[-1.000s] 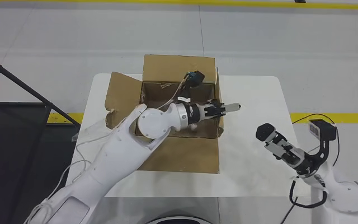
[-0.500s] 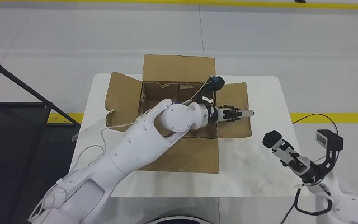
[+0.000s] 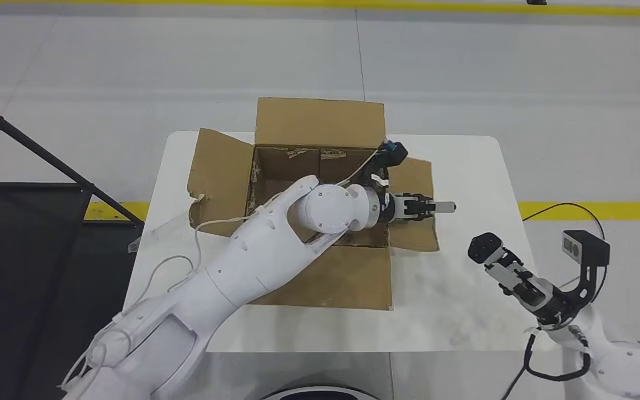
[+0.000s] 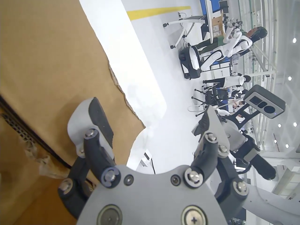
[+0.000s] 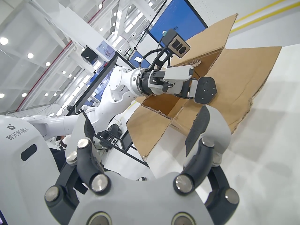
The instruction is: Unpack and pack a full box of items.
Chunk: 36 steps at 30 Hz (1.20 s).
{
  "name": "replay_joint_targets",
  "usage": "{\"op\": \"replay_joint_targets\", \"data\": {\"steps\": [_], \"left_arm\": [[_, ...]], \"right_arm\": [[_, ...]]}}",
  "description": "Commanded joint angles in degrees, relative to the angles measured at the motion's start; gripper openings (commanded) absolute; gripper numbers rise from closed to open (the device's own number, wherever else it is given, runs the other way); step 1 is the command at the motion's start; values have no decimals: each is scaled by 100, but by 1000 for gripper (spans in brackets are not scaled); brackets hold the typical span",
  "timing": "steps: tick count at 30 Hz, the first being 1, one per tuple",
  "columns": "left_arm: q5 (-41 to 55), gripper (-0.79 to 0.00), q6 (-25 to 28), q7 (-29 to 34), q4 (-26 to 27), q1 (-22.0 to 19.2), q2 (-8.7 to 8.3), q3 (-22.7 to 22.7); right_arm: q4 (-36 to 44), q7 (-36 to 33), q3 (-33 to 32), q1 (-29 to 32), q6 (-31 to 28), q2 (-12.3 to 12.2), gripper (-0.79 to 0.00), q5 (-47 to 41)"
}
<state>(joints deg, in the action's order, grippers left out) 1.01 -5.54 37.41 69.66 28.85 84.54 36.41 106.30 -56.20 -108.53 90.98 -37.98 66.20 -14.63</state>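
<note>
An open cardboard box (image 3: 320, 122) stands mid-table with its flaps spread. My left arm lies across it, hiding most of the inside. The left gripper (image 3: 440, 208) is open over the right flap (image 3: 415, 230), which is folded outward. In the left wrist view one fingertip (image 4: 99, 115) is over that flap (image 4: 46, 59), and nothing sits between the fingers of the left gripper (image 4: 154, 122). My right gripper (image 3: 482, 248) hangs open and empty over the table's right edge, apart from the box. The right wrist view shows the right gripper (image 5: 144, 127) facing the left gripper (image 5: 202, 90) and the box (image 5: 246, 76).
The white table (image 3: 455, 300) has bare room right of and in front of the box. A black frame (image 3: 45, 260) stands off the table's left side. A yellow floor line (image 3: 580, 210) runs past the right edge.
My left gripper swung rightward out of the box and pushed the right flap from upright to folded outward. The right arm drew back toward the lower right.
</note>
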Motion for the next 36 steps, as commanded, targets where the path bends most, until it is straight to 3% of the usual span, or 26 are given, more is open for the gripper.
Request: {"op": "replay_joint_targets", "data": {"steps": [1, 5, 10, 18, 23, 27, 32, 36], "left_arm": [[20, 0, 34, 5, 42, 27, 2, 65], [-22, 0, 98, 51, 387, 156, -77, 363], [-290, 0, 19, 228, 1212, 613, -324, 1030], [-558, 0, 22, 628, 3137, 2075, -841, 2974], [-422, 0, 187, 870, 4239, 3207, -1079, 4412], [-176, 0, 465, 970, 4798, 4054, -1193, 5395], [266, 0, 921, 1012, 5054, 4939, -1266, 6294], [523, 0, 1187, 1120, 5038, 5270, -1297, 6615]], "right_arm": [[9, 20, 8, 8, 14, -13, 0, 5], [158, 88, -28, -18, 99, -46, 0, 160], [563, 248, -72, -119, 344, -87, 0, 509], [1604, 489, 269, -612, 1282, -153, 0, 1950], [1921, 235, 1022, -1351, 1986, -204, 0, 2937], [1845, 22, 1908, -2172, 2682, -217, 0, 4139], [1336, -21, 3218, -3207, 3481, -134, 0, 5091], [1280, 5, 3366, -3300, 3570, -116, 0, 5120]]}}
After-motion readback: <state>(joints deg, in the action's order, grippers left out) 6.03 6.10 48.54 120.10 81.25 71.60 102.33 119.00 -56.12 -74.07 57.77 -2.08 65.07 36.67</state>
